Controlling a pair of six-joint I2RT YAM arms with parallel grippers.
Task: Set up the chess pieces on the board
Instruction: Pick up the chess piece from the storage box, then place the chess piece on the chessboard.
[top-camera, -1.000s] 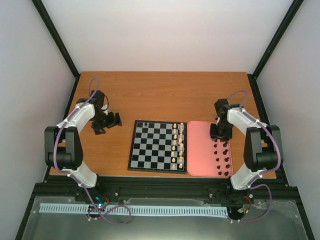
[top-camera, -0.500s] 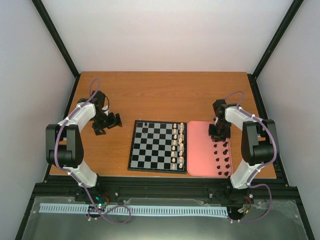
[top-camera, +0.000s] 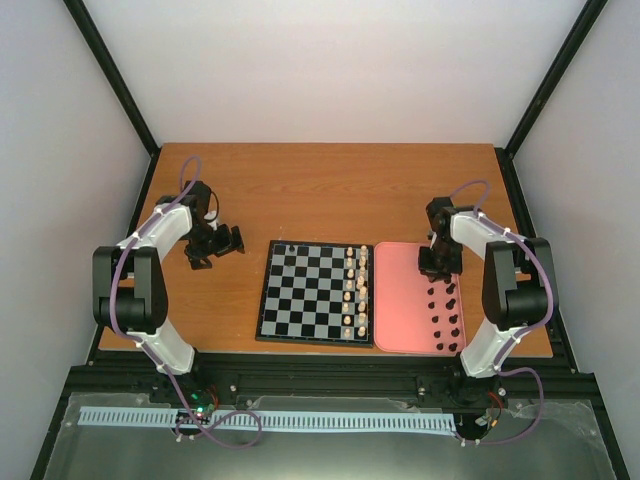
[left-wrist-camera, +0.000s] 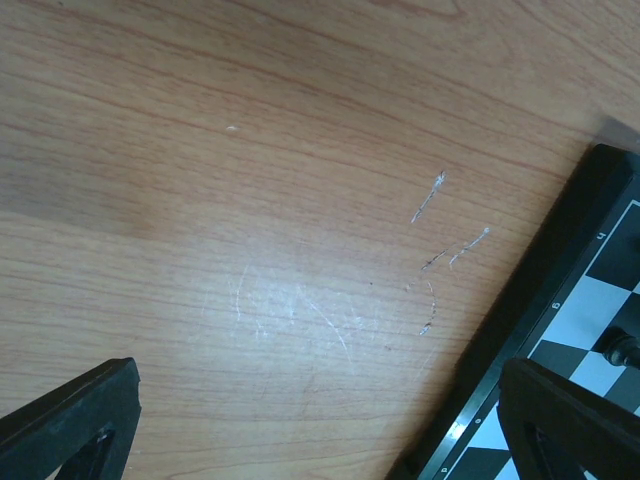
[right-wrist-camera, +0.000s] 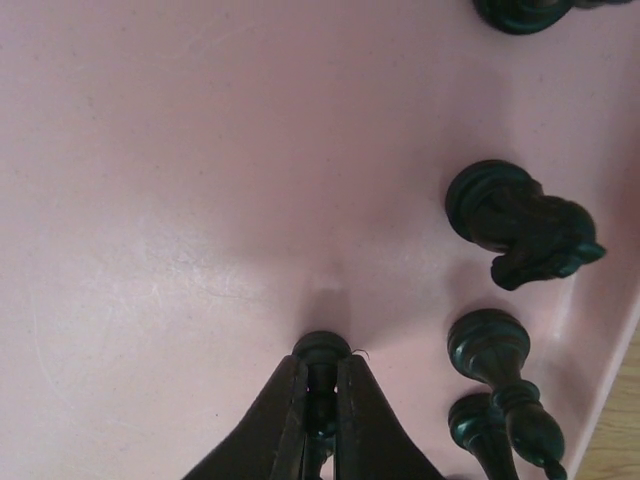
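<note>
Right gripper of mine clamps a black chess piece near the pink tray's far edge; left gripper gapes.

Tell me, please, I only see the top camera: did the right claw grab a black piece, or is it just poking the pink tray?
Observer: Yes. On the right wrist camera the right claw is pinched shut on a small black piece over the pink tray.
Operator: Is there a horsey near it?
Observer: Yes, a black knight sits just beside it, not touching.
Operator: What's the left claw doing?
Observer: The left claw is wide open over the wooden table, beside the rim of the board, holding nothing.
</note>
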